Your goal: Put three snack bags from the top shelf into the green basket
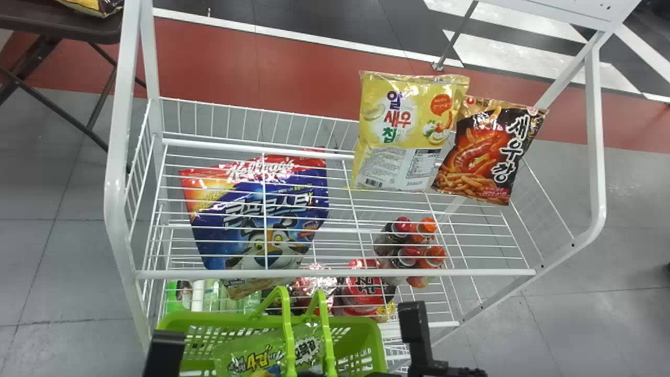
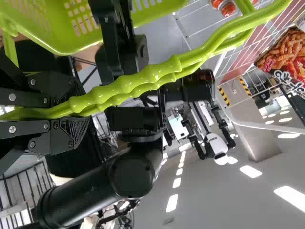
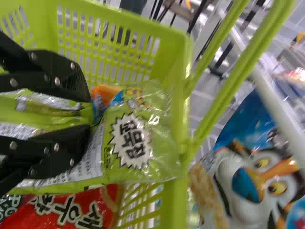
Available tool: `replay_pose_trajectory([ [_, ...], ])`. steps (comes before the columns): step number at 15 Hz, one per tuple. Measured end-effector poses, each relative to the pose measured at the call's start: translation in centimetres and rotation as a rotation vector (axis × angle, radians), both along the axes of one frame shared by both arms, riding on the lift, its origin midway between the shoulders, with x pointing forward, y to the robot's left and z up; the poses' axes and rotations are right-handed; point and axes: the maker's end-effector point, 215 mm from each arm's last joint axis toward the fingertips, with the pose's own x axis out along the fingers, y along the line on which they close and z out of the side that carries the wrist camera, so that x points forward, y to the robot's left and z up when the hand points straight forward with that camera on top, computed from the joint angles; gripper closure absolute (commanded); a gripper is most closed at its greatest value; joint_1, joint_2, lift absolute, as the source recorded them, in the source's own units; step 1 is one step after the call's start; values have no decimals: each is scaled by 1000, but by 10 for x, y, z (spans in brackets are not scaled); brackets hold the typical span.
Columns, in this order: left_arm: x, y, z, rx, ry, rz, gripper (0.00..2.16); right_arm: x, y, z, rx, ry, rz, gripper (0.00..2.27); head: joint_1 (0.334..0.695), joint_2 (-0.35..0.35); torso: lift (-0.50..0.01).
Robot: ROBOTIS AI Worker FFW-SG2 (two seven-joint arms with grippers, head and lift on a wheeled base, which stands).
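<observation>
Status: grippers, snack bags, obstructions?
Left gripper shut on handles of green basket. Right gripper open at green snack bag in basket. Yellow bag, red-black bag on top shelf. Handles cross basket opening.

right under the right gripper (image 3: 90, 113), it's a lime-green snack bag (image 3: 162, 164) with a white starburst edged in spiky black! all around, a bright green basket (image 1: 209, 317), slots patterning its walls, and beside the gripper a red snack bag (image 3: 104, 198), cream lettering outlined black. out ahead, deep blue and red on the frosted-flakes bag (image 1: 277, 225), orange-striped tiger; farther right, a yellow shrimp-chip bag (image 1: 374, 131), then black and fiery red-orange on the shrimp-cracker bag (image 1: 481, 152)!
</observation>
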Motion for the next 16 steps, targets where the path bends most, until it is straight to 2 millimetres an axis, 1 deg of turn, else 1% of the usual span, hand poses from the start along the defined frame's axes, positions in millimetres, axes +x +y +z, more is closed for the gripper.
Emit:
replay_pose_trajectory([
  [2,0,0,0,-2,-1,2,2142,6,-4,19,39,-44,-3,60,695,-350,-48],
  [4,1,0,0,-5,-3,6,2142,13,-15,30,45,-85,-25,63,695,-350,-48],
  [6,1,0,-1,-6,-5,9,2142,22,-31,50,62,-134,-59,63,695,-350,-48],
  [7,1,0,-1,-6,-5,9,2142,29,-40,63,69,-166,-81,63,695,-350,-48],
  [8,1,0,-1,-6,-5,9,2142,40,-53,79,68,-218,-110,63,695,-350,-48],
  [10,0,0,-1,-7,-4,9,2142,68,-84,111,15,-363,-179,63,695,-350,-48],
  [12,-2,-1,0,-9,-2,7,2142,109,-123,148,-93,-562,-282,66,695,-350,-48],
  [13,-3,-1,0,-12,-1,5,2142,125,-138,160,-137,-627,-328,76,695,-350,-48],
  [15,-6,-2,1,-14,3,3,2142,160,-175,181,-251,-741,-451,80,695,-350,-48],
  [16,-7,-2,1,-13,4,2,2142,173,-190,189,-305,-780,-505,80,695,-350,-48],
])
